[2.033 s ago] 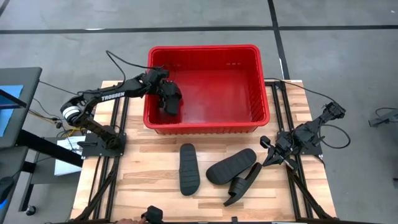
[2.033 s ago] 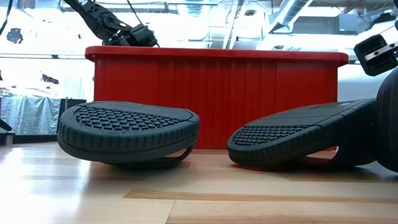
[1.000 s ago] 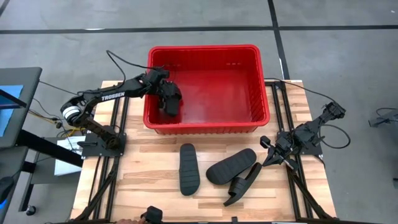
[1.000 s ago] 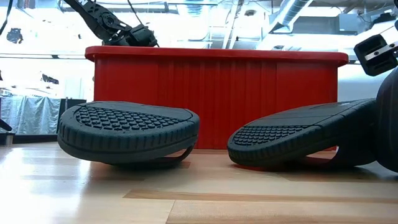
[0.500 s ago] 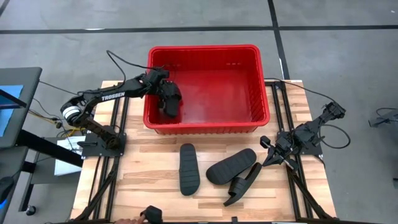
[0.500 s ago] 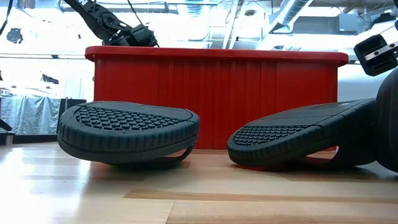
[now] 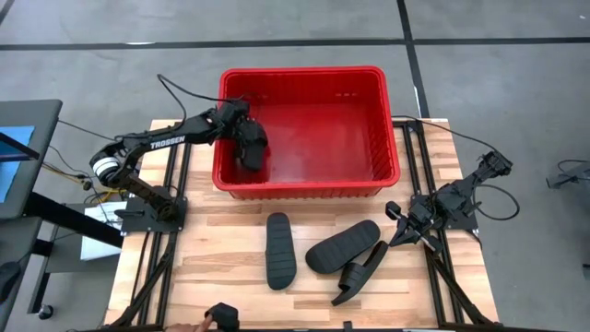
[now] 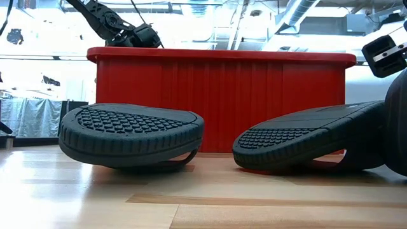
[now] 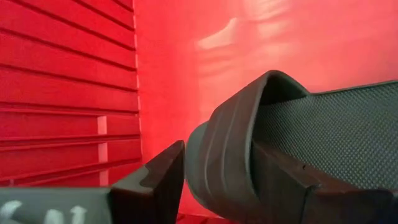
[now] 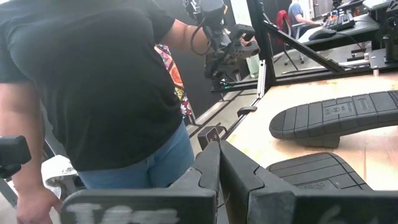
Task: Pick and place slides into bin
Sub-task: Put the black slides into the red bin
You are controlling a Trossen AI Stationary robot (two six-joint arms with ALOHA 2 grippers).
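The red bin [image 7: 387, 120] stands at the table's far middle. My left gripper [image 7: 243, 148] reaches into its left near corner, part open on a black slide [image 7: 255, 148], also in the left wrist view [image 9: 323, 137]. Three more slides lie on the table before the bin. One lies sole up [image 7: 280, 249] and shows in the low view [image 8: 130, 135]. A second lies sole up [image 7: 343, 245], its end resting on a third that is on its side [image 7: 361, 272]. My right gripper [image 7: 396, 232] is shut and empty at the table's right edge. My left gripper is loose around the slide's strap [image 9: 217, 155] at its edge, one finger [image 9: 280, 180] inside under the strap on the footbed, the other [image 9: 158, 180] outside. The fingers come from above, slanting down into the bin. Whether the slide touches the bin floor, I cannot tell.
A person in a black shirt [image 10: 93, 81] stands off the table's near side, a hand [image 7: 198, 323] at the near edge. The bin's ribbed left wall [image 9: 62, 93] is close beside my left gripper. Bare wood lies at the table's near left [image 7: 194, 267].
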